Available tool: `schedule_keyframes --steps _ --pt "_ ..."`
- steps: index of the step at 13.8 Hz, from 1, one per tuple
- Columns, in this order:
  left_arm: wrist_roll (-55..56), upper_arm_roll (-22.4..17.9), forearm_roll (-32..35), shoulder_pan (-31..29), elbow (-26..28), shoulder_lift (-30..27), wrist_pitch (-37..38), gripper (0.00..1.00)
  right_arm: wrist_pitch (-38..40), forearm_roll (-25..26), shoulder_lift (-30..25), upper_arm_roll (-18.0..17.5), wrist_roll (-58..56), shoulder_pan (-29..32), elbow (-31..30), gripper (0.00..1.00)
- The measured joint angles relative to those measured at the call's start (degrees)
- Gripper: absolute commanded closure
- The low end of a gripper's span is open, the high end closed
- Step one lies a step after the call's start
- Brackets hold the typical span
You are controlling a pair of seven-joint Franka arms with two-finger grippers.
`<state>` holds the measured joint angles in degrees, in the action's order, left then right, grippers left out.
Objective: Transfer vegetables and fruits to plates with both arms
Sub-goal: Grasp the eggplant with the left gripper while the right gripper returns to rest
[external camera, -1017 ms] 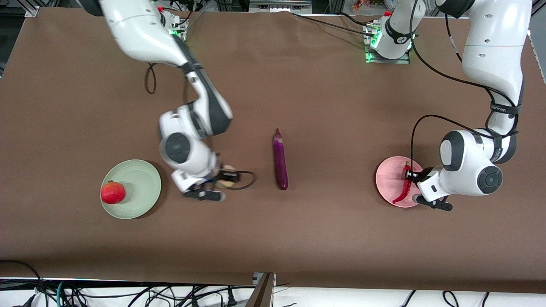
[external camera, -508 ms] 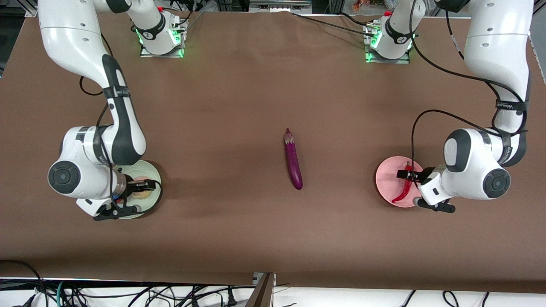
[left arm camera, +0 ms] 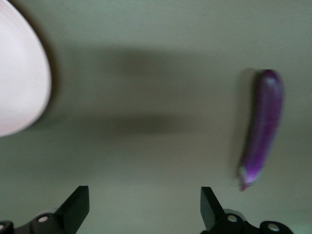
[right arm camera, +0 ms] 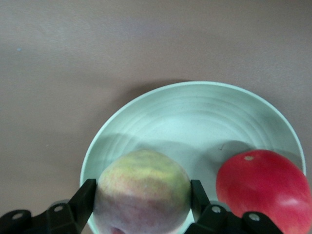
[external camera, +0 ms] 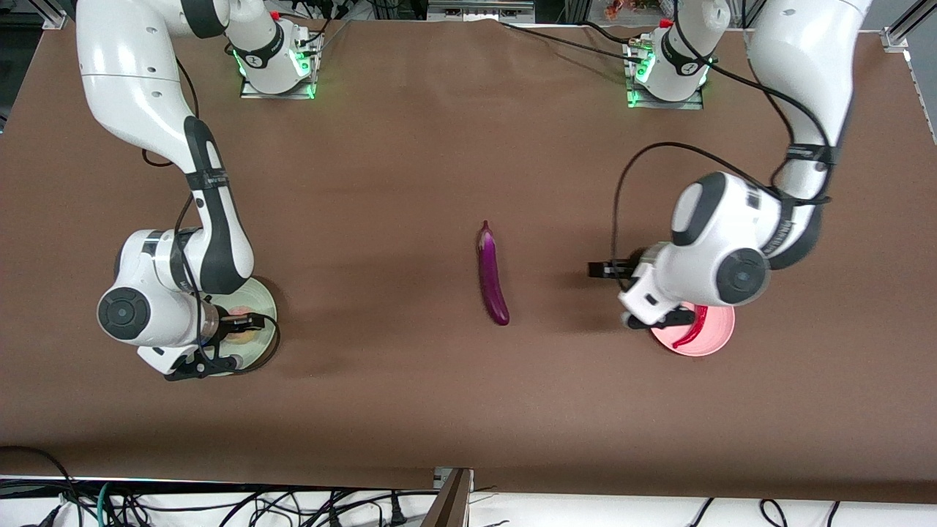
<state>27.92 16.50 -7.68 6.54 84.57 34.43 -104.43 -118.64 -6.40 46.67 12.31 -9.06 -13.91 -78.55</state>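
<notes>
The brown counter (external camera: pixel 410 146) carries everything, and the two white arms reach over it from their bases. The right gripper (external camera: pixel 245 320) sits over the green plate (external camera: pixel 263 296) at the right arm's end; the front view hides most of that plate under the wrist, but the right wrist view shows more of it, with the jaws pinching the peach (right arm camera: pixel 142 187) and the red fruit (right arm camera: pixel 261 190) lying on the plate beside it. The left gripper (external camera: pixel 607 271) hangs over bare counter between the eggplant (external camera: pixel 492 274) and the pink plate (external camera: pixel 714 333), jaws spread wide with nothing between them, as the left wrist view confirms. The eggplant lies mid-counter. The chili (external camera: pixel 694 329) lies on the pink plate, seen only from the front.
</notes>
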Motion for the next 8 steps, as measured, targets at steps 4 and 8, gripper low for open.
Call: schedule_keyframes --steps 4,8 --pt "13.95 0.31 -1.17 9.49 1.19 5.89 -15.45 0.00 -2.01 0.01 0.68 0.05 0.03 0.13 -0.95 0.00" --pt "19.02 -0.01 -1.17 12.63 1.16 11.16 -22.83 0.00 0.62 0.01 -1.77 0.35 0.02 0.25 0.51 0.00"
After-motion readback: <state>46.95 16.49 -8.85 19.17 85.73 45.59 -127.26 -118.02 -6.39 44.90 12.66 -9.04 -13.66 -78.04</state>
